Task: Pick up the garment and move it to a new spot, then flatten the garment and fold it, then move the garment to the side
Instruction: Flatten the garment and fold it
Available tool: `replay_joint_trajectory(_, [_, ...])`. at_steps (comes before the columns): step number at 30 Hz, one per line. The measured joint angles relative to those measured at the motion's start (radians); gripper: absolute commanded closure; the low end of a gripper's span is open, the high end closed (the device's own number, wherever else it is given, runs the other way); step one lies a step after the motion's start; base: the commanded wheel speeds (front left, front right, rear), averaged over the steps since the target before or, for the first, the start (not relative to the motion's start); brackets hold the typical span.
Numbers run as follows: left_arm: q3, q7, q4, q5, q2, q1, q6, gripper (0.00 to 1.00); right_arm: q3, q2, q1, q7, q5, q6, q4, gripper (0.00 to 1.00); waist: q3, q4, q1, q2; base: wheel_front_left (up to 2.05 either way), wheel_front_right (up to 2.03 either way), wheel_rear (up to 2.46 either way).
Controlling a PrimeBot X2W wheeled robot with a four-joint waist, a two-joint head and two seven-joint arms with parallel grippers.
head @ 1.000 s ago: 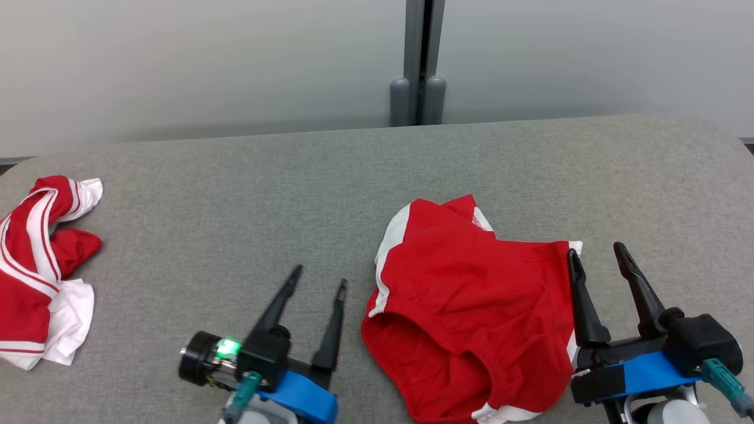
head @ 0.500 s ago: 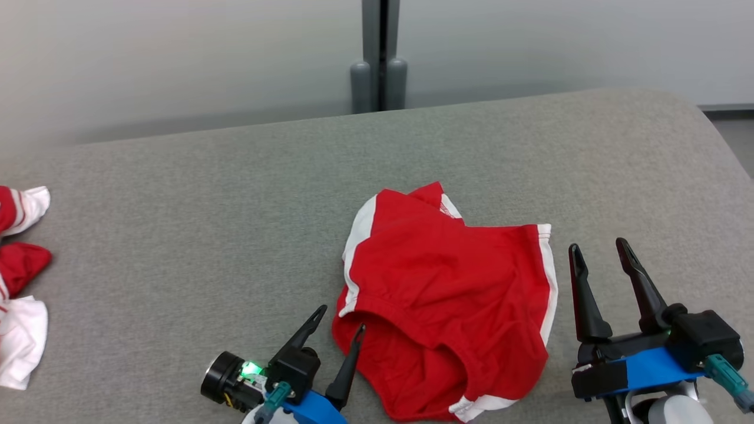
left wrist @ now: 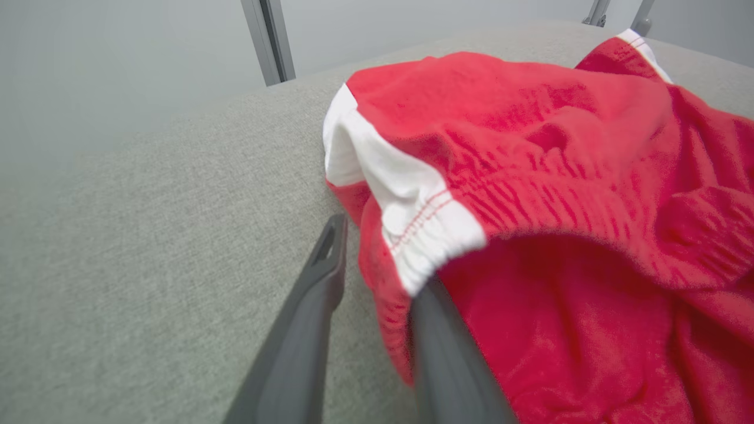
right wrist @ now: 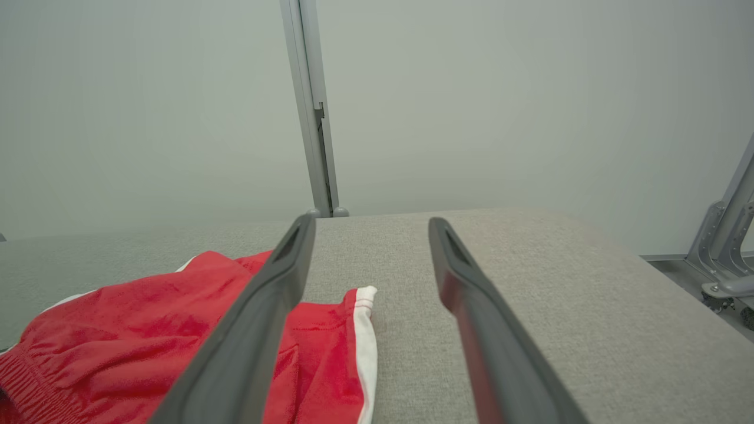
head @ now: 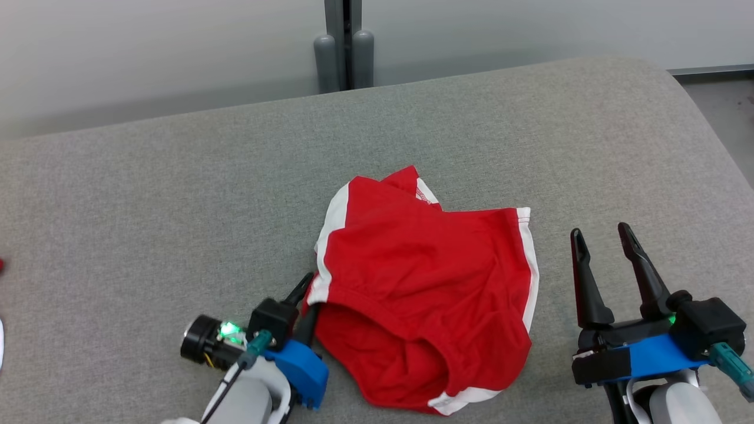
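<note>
**Left gripper closes in on the waistband corner**

At the lower left of the head view, the left gripper (head: 311, 291) has come forward from bare table to the near left corner of the red shorts with white side stripes (head: 424, 282). A second ago its two dark fingers stood wide and clear of the cloth. Now they are narrower. In the left wrist view one finger lies on the table just outside the white elastic waistband corner (left wrist: 424, 229), and the other is tucked under it. A gap still shows between them, so the jaws are open around the cloth and not yet pinched on it.

At the lower right, the right gripper (head: 600, 231) hangs with its fingers spread wide and empty. It is beside the shorts' right stripe and apart from it, much as it was before.

The shorts lie crumpled in the middle of the frame on the grey fabric-covered table (head: 177, 206), waist opening towards the robot. They lie as they did before; the whole head view has swung, which is the camera turning. Beyond, the grey post (head: 344, 53) now stands at upper centre-left.

By this reading, the pick-up is just beginning. The grasp still needs to close before any lift to a new spot.
</note>
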Motion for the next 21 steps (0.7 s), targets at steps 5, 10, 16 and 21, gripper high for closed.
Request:
replay_joint_trajectory(5, [0.037,0.0,-0.017,-0.015,0.018,-0.062,0.01,1.0,-0.015,0.0,0.0,0.0,0.006,0.0,-0.005,0.0,0.011,0.006,0.0,0.0,0.0,0.0,0.0])
replay_joint_trajectory(10, [0.097,0.0,-0.028,-0.032,0.084,-0.107,0.023,1.0,-0.02,0.0,0.0,0.0,0.008,0.0,-0.006,0.0,0.022,0.016,0.0,0.0,0.0,0.0,0.0])
replay_joint_trajectory(16, [0.169,0.0,-0.017,-0.049,0.184,-0.165,0.032,1.0,-0.025,0.0,-0.011,0.0,0.009,0.0,0.002,0.0,0.037,0.008,0.0001,0.0,0.0,0.0,0.0])
replay_joint_trajectory(21, [0.201,0.0,0.03,-0.068,0.228,-0.197,0.034,0.76,-0.035,0.0,-0.015,0.0,0.008,0.0,0.014,0.0,0.046,-0.001,0.0,0.0,0.0,0.0,0.0])
